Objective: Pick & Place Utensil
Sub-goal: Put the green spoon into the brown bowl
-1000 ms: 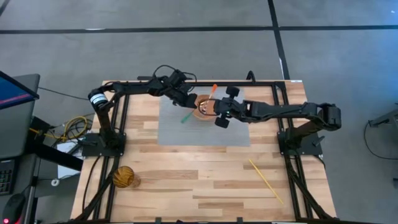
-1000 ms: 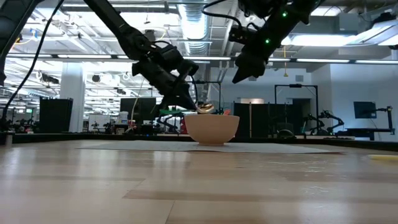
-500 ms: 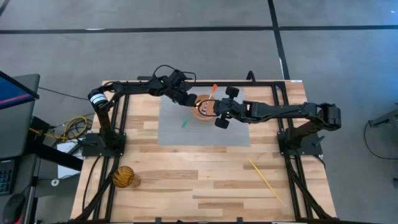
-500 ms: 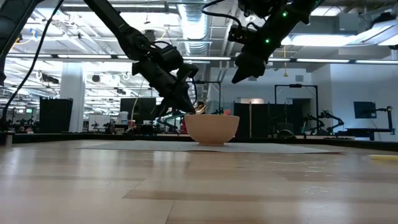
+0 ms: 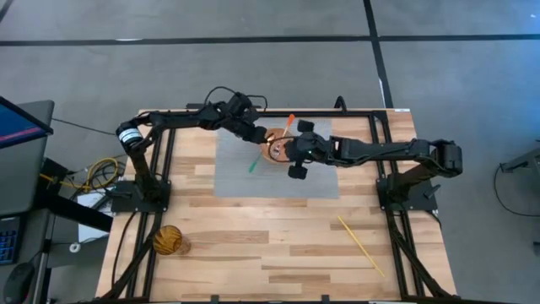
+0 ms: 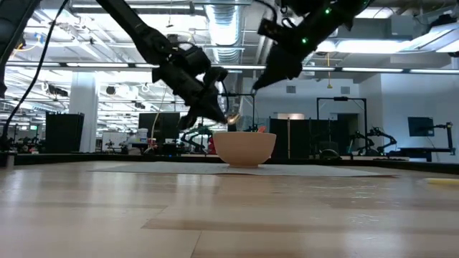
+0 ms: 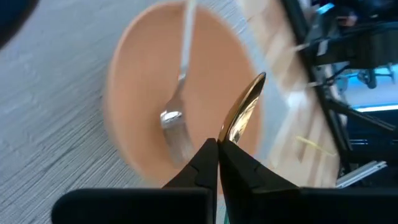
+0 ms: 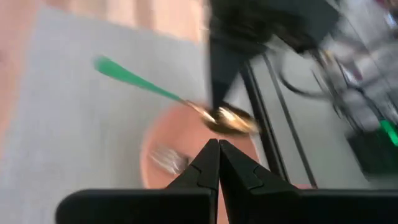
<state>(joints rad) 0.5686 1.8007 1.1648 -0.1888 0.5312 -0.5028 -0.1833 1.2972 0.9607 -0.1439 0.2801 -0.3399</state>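
The left gripper (image 5: pixel 253 138) holds a spoon (image 7: pixel 244 112) with a gold bowl and green handle, fingers clamped on it near the neck, just at the 9 o'clock rim of the bowl (image 5: pixel 276 148) on the grey mat (image 5: pixel 321 181). The green handle trails away toward 7 o'clock over the mat. A fork (image 7: pixel 177 124) already lies inside the bowl.

The spoon looks light, thin and stiff, and its polished metal is probably slippery, so a grip close to the head with a long handle hanging free seems prone to pivoting. A hold nearer the handle's middle would likely balance better; as it stands, a gentle tilt should be enough to drop it in.

The right gripper (image 5: pixel 297 150) hovers over the 3 o'clock side of the bowl, fingers pressed together on nothing.

The high view gives the layout: both arms meeting at the bowl, and a yellow stick (image 5: pixel 361 246) and a brown cup (image 5: pixel 168 240) well apart toward 6 o'clock. The low view (image 6: pixel 244 147) shows what it cannot: both grippers are above the rim, not in it. The wrist views reveal the fork and the spoon's gold head; the right wrist view (image 8: pixel 227 118) shows the whole green handle.
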